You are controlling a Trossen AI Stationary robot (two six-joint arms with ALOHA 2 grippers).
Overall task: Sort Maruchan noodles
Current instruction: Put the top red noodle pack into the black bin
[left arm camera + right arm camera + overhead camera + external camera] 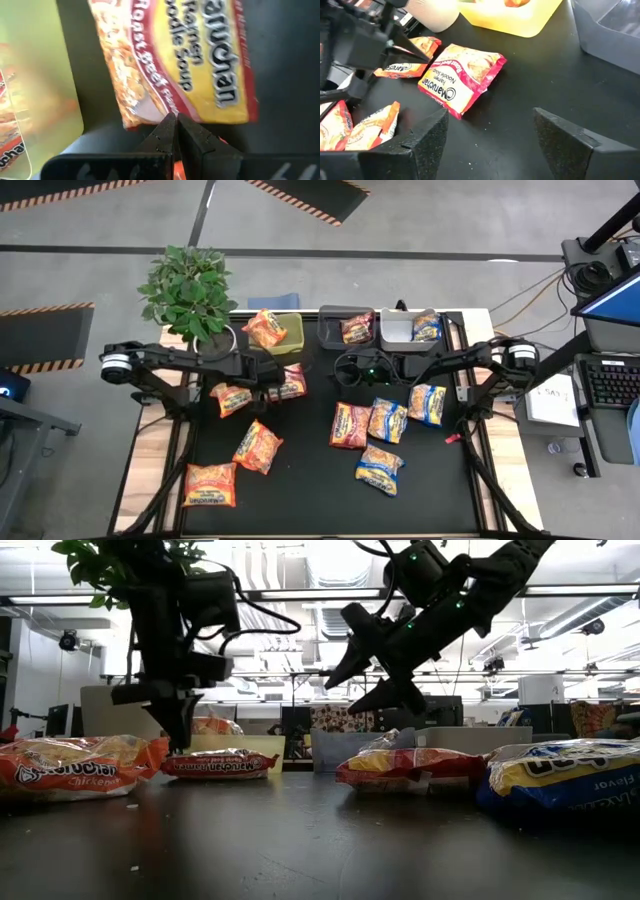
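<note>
A red-pink Maruchan packet lies flat on the dark mat just near of the green bin; it also shows in the left wrist view and the low view. My left gripper is shut and points down at this packet's left edge. My right gripper hangs open above the mat, right of that packet, and touches nothing. Other orange, red-pink and blue-and-yellow packets lie spread over the mat. My left gripper meets the red-pink packet at its long edge, coming from above and pointing down. The shut fingertips stand right on that edge. Whether the seam is pinched between them I cannot tell. The packet lies flat on the mat.
The green bin holds an orange packet, the dark bin a red-pink one, the grey bin a blue one. Orange packets lie to the left; red-pink and blue ones right. A potted plant stands far left.
</note>
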